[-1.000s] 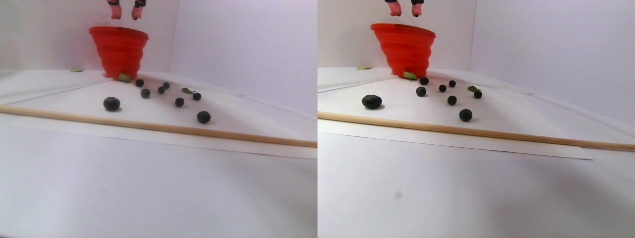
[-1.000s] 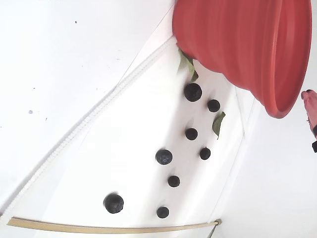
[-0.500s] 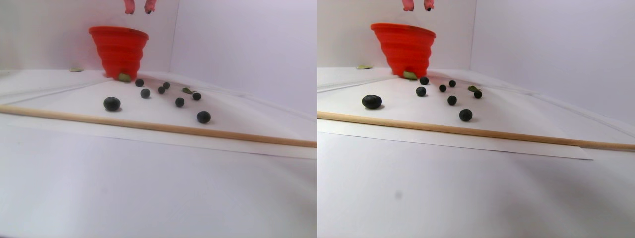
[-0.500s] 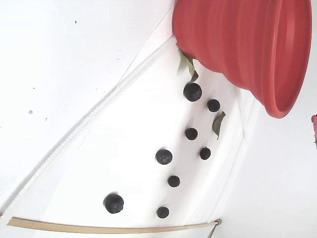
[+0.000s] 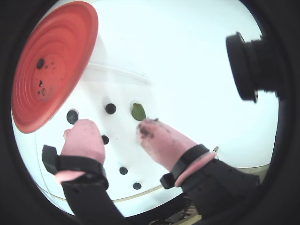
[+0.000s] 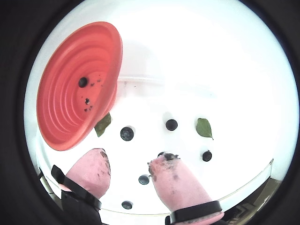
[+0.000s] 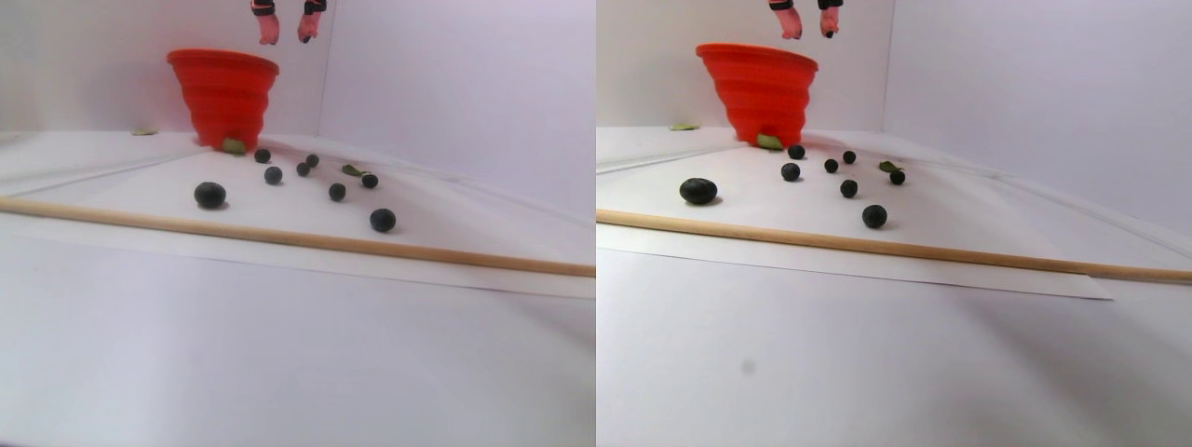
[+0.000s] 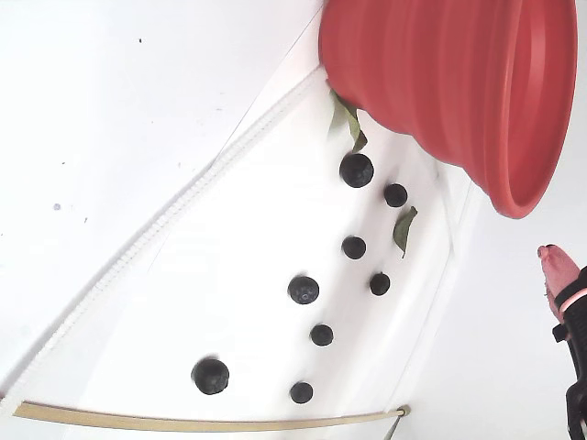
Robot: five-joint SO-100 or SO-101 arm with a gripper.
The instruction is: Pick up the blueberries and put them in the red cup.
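The red cup [image 7: 223, 93] stands at the back of the white sheet; both wrist views look into it, and one blueberry [image 6: 83, 82] lies on its floor among dark smears. Several blueberries [image 7: 273, 174] are scattered on the sheet in front of the cup, also visible in the fixed view [image 8: 304, 290]. My gripper [image 7: 287, 35] hangs high, just right of the cup's rim in the stereo pair view. It is open, with nothing between its stained pink fingertips [image 6: 161, 164]. In a wrist view the gripper [image 5: 115, 130] is over the loose berries. One fingertip [image 8: 555, 266] shows in the fixed view.
Small green leaves lie by the cup's foot [image 7: 234, 145] and among the berries [image 6: 204, 127]. A thin wooden stick [image 7: 279, 237] crosses the sheet's front edge. White walls close the back corner behind the cup. A black camera lens [image 5: 253, 65] sits at a wrist view's right.
The open gripper rose from above the cup's mouth, then shifted right past the rim and came slightly down. The berries on the sheet have not moved.
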